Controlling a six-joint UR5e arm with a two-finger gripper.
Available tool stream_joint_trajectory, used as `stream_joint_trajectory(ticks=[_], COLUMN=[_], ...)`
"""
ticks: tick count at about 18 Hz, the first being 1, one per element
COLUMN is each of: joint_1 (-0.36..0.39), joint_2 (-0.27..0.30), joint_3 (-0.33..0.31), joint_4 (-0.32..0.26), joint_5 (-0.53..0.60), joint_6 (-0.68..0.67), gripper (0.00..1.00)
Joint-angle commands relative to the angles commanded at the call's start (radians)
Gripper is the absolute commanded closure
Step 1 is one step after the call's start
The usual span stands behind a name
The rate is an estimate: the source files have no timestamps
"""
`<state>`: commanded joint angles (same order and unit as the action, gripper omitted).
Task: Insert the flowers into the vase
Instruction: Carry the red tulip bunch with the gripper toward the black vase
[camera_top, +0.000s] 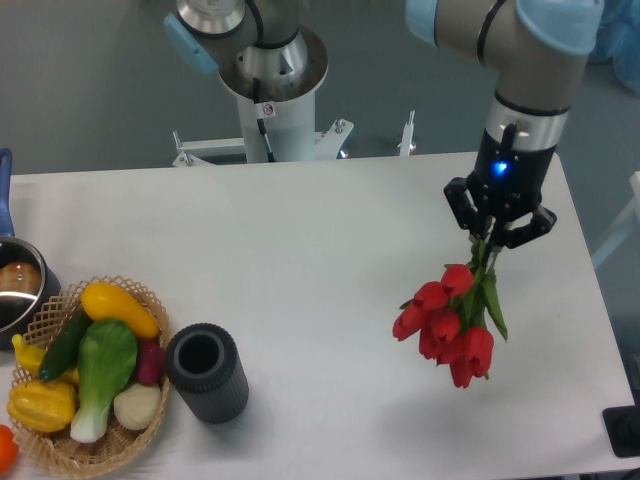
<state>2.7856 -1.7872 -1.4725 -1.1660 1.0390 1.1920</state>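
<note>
A bunch of red tulip flowers (445, 322) on green stems hangs heads-down above the right side of the table. My gripper (491, 243) is shut on the stems at the top of the bunch, holding it clear of the tabletop. The vase (207, 372), a short dark grey ribbed cylinder with its round mouth facing up, stands at the front left of the table, far to the left of the flowers and beside the basket.
A wicker basket (130, 440) of yellow, green and red vegetables touches the vase's left side. A shiny metal pot (18, 287) with a blue handle sits at the left edge. The arm's white base (268, 100) stands behind the table.
</note>
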Motion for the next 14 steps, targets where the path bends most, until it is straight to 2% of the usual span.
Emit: stream_joint_trajectory(ticks=[3, 5, 9, 14], joint_1=[0.029, 0.051, 0.071, 0.072], joint_2=[0.014, 0.031, 0.029, 0.020], joint_3=[-0.041, -0.069, -0.097, -0.129], joint_4=[0.071, 0.095, 0.147, 0.172], joint_5=[-0.137, -0.210, -0.362, -0.543], joint_6=[-0.024, -0.045, -0.048, -0.048], gripper=[1.00, 1.00, 1.00, 1.00])
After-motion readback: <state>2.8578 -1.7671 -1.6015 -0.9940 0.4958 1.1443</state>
